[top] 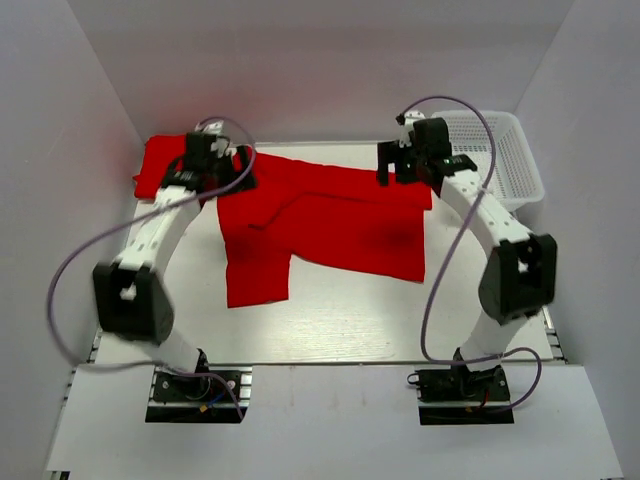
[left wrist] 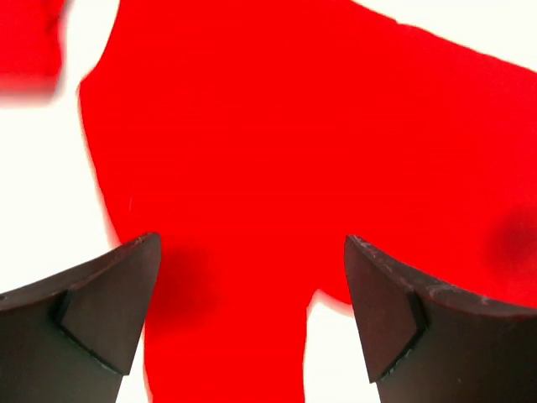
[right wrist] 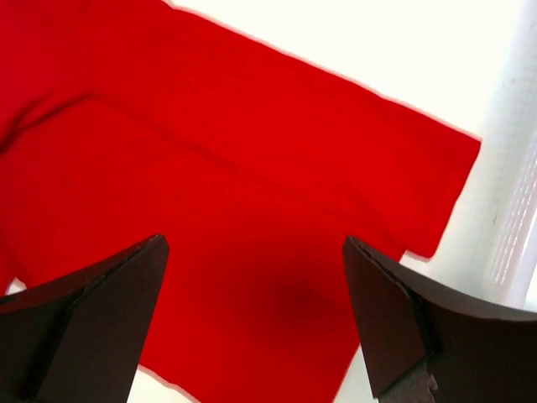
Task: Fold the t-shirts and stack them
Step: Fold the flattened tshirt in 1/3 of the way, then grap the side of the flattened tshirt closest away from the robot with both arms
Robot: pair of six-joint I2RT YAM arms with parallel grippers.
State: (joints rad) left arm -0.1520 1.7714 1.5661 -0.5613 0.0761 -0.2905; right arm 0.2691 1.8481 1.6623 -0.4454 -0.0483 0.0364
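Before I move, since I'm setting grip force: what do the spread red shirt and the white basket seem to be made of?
Spread red t-shirt: soft matte cloth, perhaps cotton knit; it lies limp and flat, with creases. White basket: plastic by the look, probably rigid; its walls are a regular moulded mesh.

No text, label, brand, number or sign can be read in any of the three views.
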